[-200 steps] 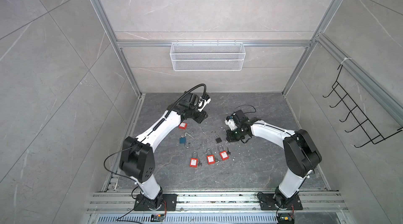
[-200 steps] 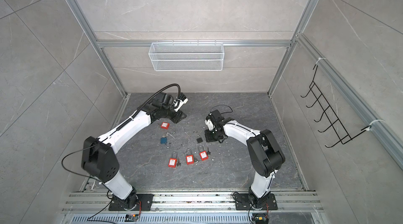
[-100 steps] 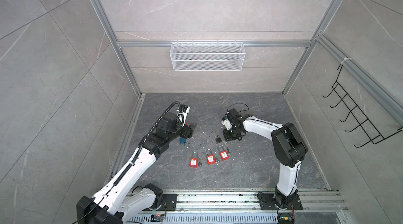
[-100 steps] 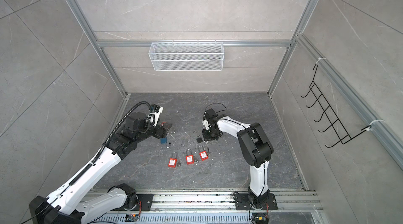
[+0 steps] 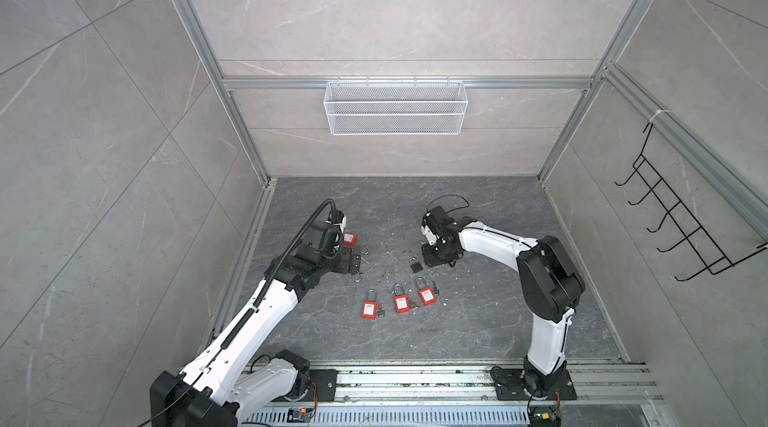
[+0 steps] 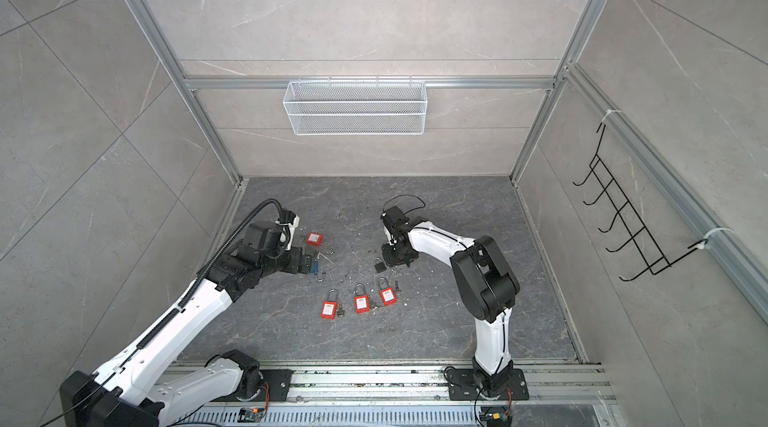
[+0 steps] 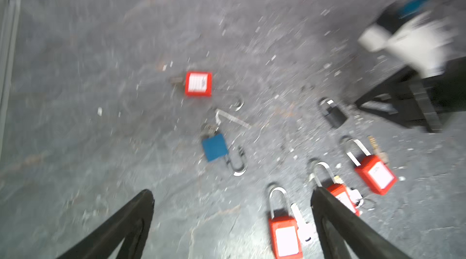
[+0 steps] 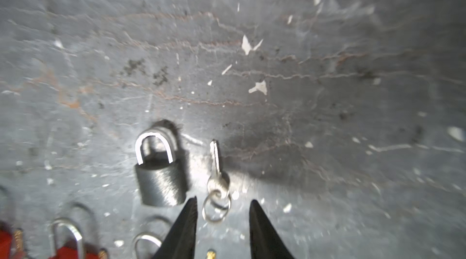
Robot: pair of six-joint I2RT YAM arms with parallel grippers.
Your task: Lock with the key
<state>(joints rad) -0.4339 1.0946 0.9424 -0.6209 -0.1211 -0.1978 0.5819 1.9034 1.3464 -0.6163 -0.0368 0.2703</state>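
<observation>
The black lock [image 8: 160, 172] lies flat on the grey floor [image 8: 327, 68]. The key [image 8: 216, 164] lies on the floor just beside it. The key is not in the lock. A small ring [image 8: 216, 207] hangs on the end of the key.

The right gripper [image 8: 224, 199] is low over the key. Its two fingers [image 8: 184, 230] stand a little way apart, and the ring lies between them. They hold nothing. One finger is very near the ring, but I cannot tell if it touches.

In both top views the black lock [image 5: 415, 266] sits near the middle of the floor, right by the right gripper [image 5: 436, 256].

The left gripper [image 7: 232, 192] is open very wide and it is empty. The picture from its arm is blurry. A blue lock [image 7: 214, 147] lies on the floor in front of it, and a red lock [image 7: 198, 84] lies a bit past that. In a top view the left gripper [image 6: 305, 261] is just beside the blue lock [image 6: 316, 268].

Three more red locks [image 5: 401, 303] lie in a row nearer the front, between the two arms. Small keys lie next to them.

The two grippers are well apart. A white wire basket [image 5: 395, 107] hangs on the back wall.
</observation>
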